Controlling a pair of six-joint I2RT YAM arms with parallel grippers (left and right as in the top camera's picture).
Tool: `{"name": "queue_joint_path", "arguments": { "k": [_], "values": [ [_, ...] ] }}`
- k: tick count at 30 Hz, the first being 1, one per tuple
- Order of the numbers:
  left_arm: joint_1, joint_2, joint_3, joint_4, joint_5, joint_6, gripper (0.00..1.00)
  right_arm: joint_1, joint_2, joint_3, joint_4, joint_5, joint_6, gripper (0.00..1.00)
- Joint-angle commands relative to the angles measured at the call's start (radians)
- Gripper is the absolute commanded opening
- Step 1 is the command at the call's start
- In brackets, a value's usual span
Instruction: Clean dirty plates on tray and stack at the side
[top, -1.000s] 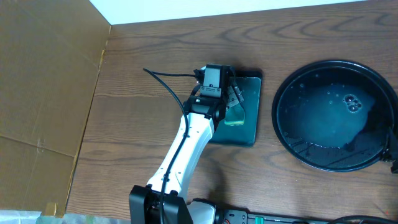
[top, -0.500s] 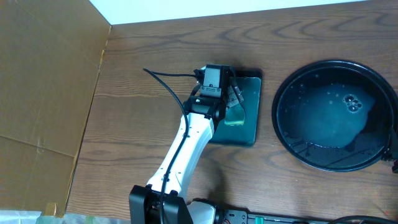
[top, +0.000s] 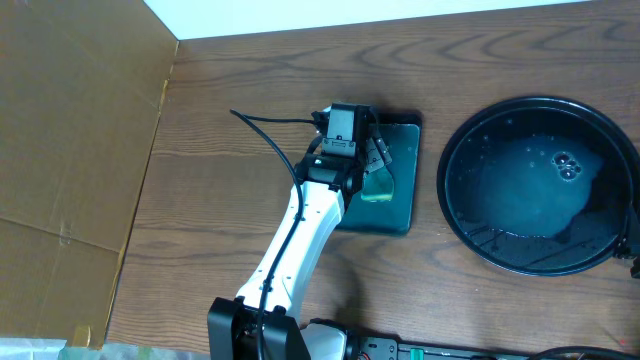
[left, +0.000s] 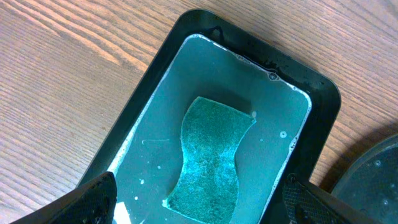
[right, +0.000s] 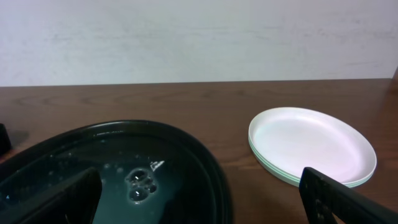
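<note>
The round black tray (top: 470, 235) lies at the right of the table, wet, with bubbles (top: 568, 166) and no plate on it. In the right wrist view the plates (right: 311, 144) sit stacked, white and clean-looking, on the wood just right of the tray (right: 205, 165). My right gripper (right: 200, 177) hovers open over the tray's near rim with nothing between its fingers. My left gripper (left: 200, 183) is open above a teal sponge (left: 211, 149) that lies flat in the small teal tray (left: 323, 93); the fingers (left: 93, 199) stand on either side of it, apart from it.
The rectangular teal tray (top: 405, 215) holding soapy water sits mid-table under the left arm (top: 300, 240). A cardboard wall (top: 80, 150) runs along the left side. Cables (top: 440, 350) lie at the front edge. A white wall (right: 199, 37) backs the table.
</note>
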Motion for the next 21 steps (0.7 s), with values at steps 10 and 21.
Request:
{"name": "queue_joint_path", "arguments": {
  "k": [10, 21],
  "values": [
    [0.005, 0.000, 0.022, -0.096, -0.077, 0.060, 0.86, -0.006, -0.009, -0.005, -0.001, 0.003, -0.015, 0.99],
    [0.011, -0.140, -0.034, -0.183, 0.072, 0.337, 0.86, -0.006, 0.000, -0.005, -0.001, 0.003, -0.015, 0.99]
  ]
}}
